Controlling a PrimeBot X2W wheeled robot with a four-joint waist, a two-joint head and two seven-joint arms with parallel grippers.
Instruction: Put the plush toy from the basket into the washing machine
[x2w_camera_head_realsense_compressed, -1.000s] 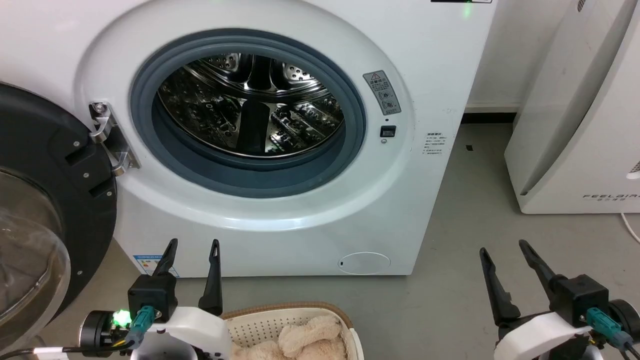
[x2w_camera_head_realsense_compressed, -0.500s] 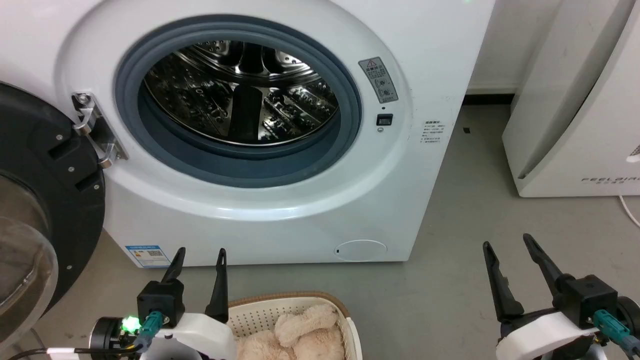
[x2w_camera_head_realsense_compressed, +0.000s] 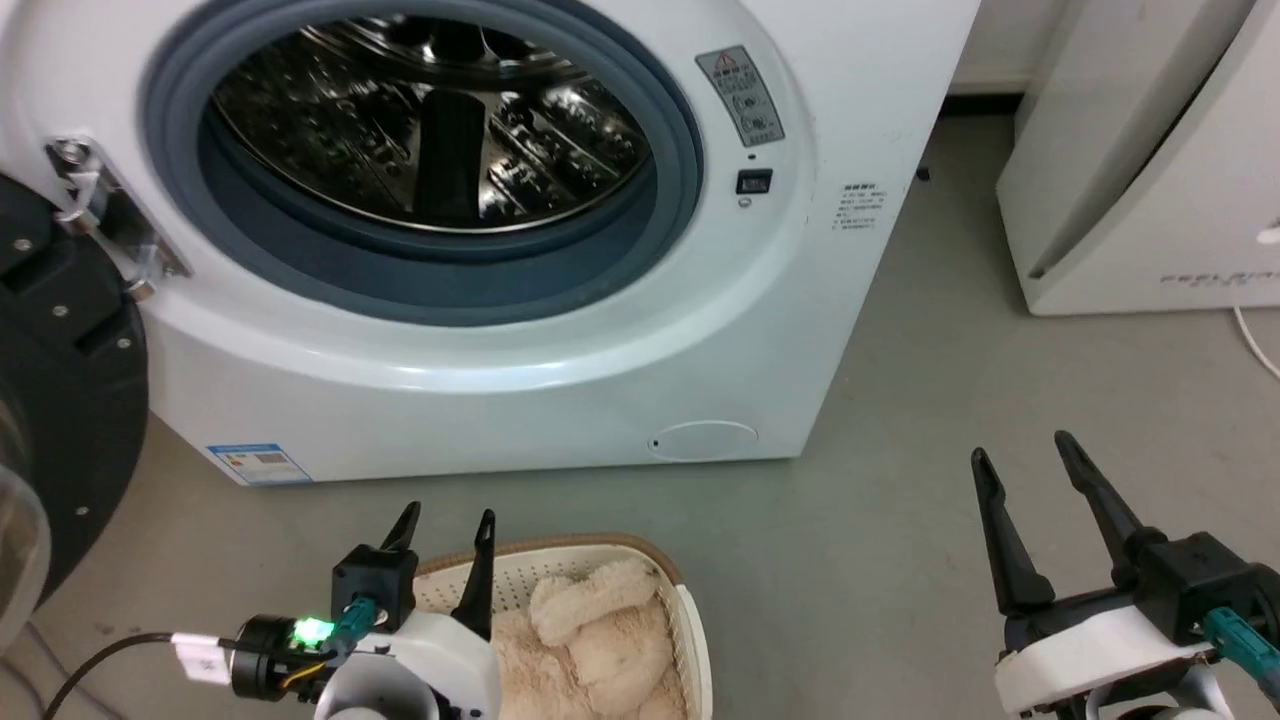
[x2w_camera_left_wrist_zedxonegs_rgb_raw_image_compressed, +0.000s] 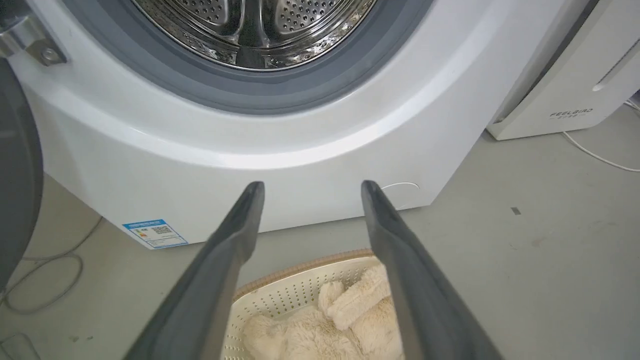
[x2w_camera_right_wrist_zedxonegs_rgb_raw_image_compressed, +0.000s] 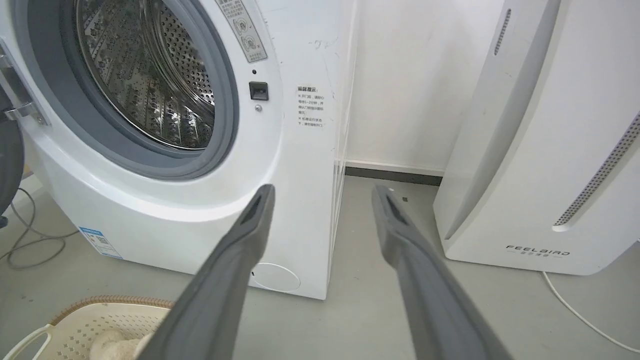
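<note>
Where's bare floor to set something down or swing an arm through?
Widest bare floor: between basket, washer front and right tool. A narrower strip runs between washer and the white appliance. Crowded on the left: open door, cable, and left tool at the basket's rim.

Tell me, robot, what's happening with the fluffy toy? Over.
Left gripper open, by basket. Right gripper open, empty. Plush toy in basket. Washing machine door open, nothing blocking.

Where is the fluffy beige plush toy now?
The plush toy lies bottom centre in the head view, inside the cream perforated basket, beside the left gripper, before the white washing machine.
</note>
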